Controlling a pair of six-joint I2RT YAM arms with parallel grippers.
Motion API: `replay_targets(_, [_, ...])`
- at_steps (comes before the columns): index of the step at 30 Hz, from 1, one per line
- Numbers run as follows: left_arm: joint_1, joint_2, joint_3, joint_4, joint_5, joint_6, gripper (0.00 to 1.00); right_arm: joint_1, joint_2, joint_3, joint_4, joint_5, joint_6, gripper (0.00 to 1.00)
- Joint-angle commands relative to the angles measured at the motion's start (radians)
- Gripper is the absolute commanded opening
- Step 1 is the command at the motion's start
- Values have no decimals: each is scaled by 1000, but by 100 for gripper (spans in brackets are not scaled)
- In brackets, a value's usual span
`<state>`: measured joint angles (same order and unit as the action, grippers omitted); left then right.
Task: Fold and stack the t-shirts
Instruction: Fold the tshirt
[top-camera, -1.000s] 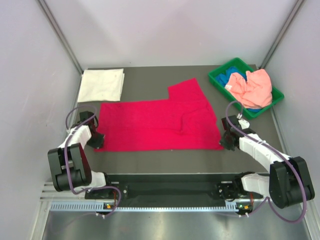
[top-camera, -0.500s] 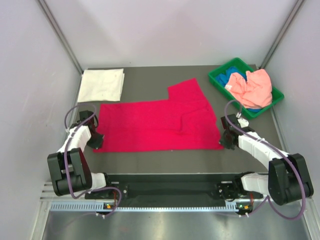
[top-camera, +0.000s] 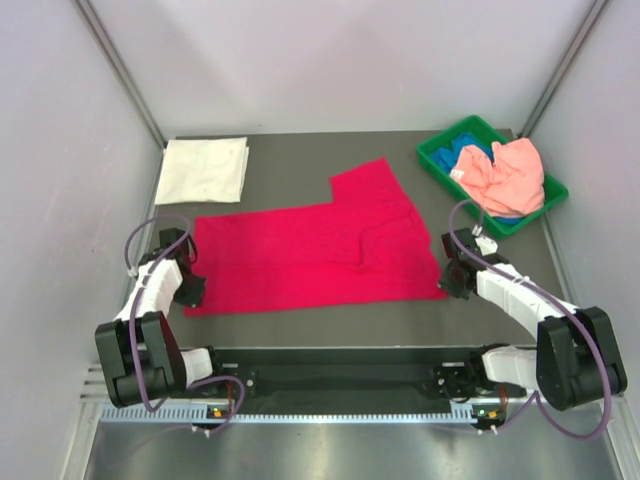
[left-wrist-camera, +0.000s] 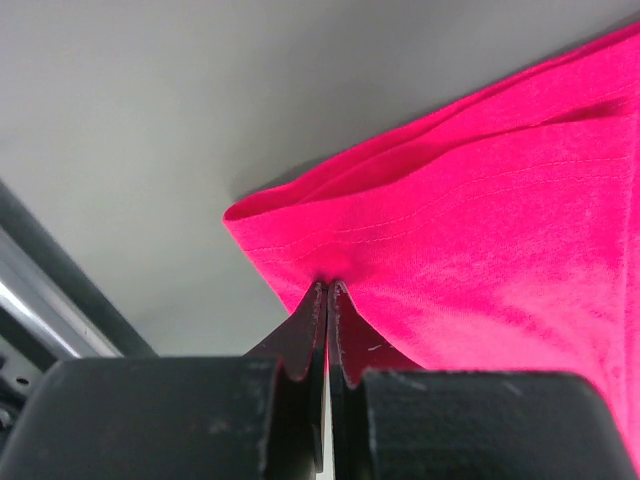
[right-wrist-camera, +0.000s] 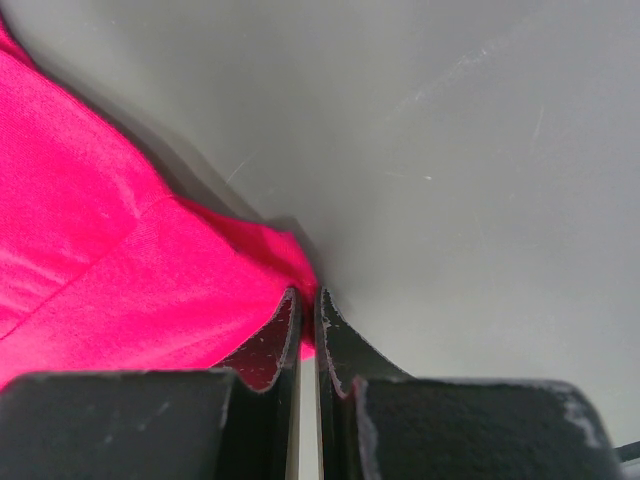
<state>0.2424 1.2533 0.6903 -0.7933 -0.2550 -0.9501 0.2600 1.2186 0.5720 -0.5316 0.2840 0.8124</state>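
Note:
A crimson-red t-shirt (top-camera: 310, 250) lies spread across the middle of the dark table. My left gripper (top-camera: 188, 287) is shut on its near left corner (left-wrist-camera: 300, 250), the cloth pinched between the jaws. My right gripper (top-camera: 452, 280) is shut on the near right corner (right-wrist-camera: 285, 265) of the same shirt. A white t-shirt (top-camera: 204, 169), folded square, rests at the back left. A salmon-pink t-shirt (top-camera: 505, 175) is heaped over a blue one (top-camera: 458, 153) in the bin.
A green plastic bin (top-camera: 437, 159) stands at the back right corner. Grey walls close in the table on the left, right and back. The arm bases sit on a black rail (top-camera: 340, 380) at the near edge.
My left gripper has closed fully on the red shirt's corner and pulled it slightly toward the near left. The shirt's left edge has shifted and stretched. The right arm has barely moved.

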Motion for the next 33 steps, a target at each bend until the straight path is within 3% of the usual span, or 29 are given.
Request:
replay_targets(1, [1,-46,15,-84,-36,-50,0,5,2,6,13,87,1,0])
replay_targets(6, [1,-100,44,-103,-18,-78,0,4,-13,5,7,89,-1,0])
replay_targets(14, [-11,-137,-115,-115,13,-171,0,4,-2,5,5,96,-1,0])
replay_targets(20, [-11,-65,-83,-132,-73,-205,0,2,2,25,-39,125,-7,0])
replay_targets(25, [-9,9,47,-248,-161,-245,13,2,-24,43,-108,162,-5,2])
replay_targets(29, [-11,32,176,-310,-152,-243,23,2,-57,60,-149,153,-5,17])
replay_targets(33, [-38,-14,255,-246,-125,-201,27,2,-96,130,-224,172,-39,27])
